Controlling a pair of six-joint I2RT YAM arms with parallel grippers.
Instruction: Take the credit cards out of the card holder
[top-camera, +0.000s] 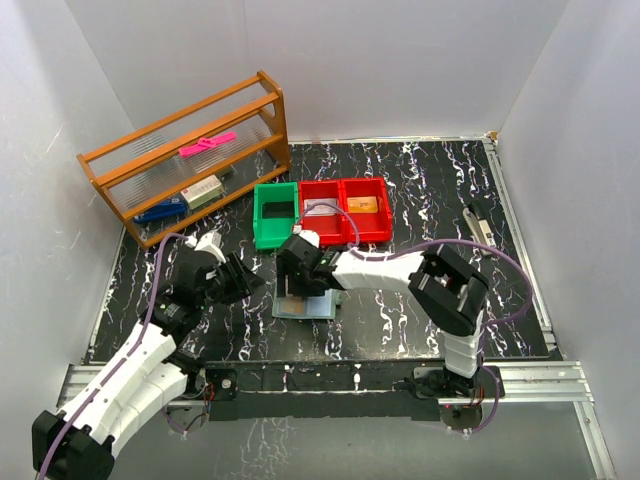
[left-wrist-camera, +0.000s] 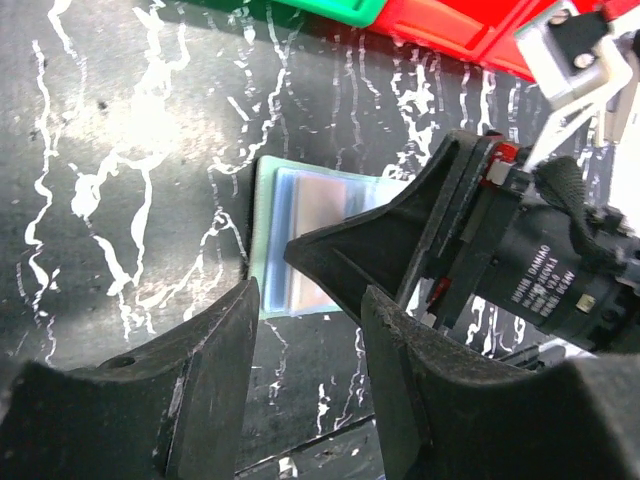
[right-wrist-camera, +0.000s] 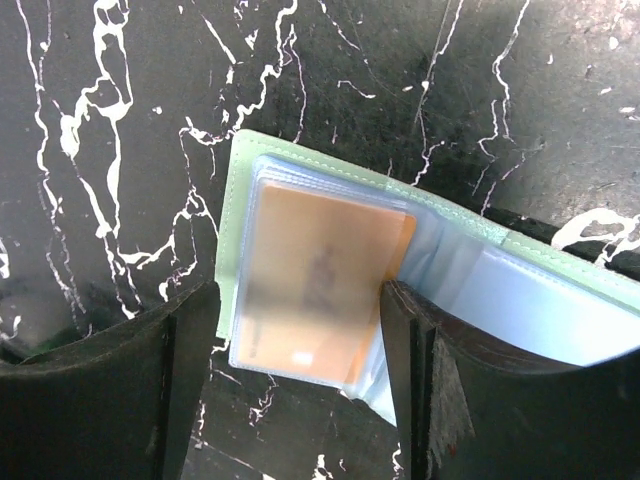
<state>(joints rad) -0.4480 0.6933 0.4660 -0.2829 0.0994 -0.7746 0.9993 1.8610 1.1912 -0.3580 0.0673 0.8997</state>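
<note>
Card holder (right-wrist-camera: 530, 300) open, orange card (right-wrist-camera: 320, 250) in sleeve; R tool (right-wrist-camera: 298, 300), L tool (left-wrist-camera: 308, 305) open.

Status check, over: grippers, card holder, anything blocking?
Right gripper open, straddling orange card in open card holder. Card in its sleeve, not out. Left gripper open, empty, beside holder. Right gripper covers part of holder from left's side.

Black, white-veined marble-patterned tabletop (top-camera: 430, 190) was enclosed by plain white walls (top-camera: 400, 60); an orange wooden shelf rack with ribbed clear panels (top-camera: 190, 150) stood well beyond the left gripper (top-camera: 247, 283), evenly lit.
</note>
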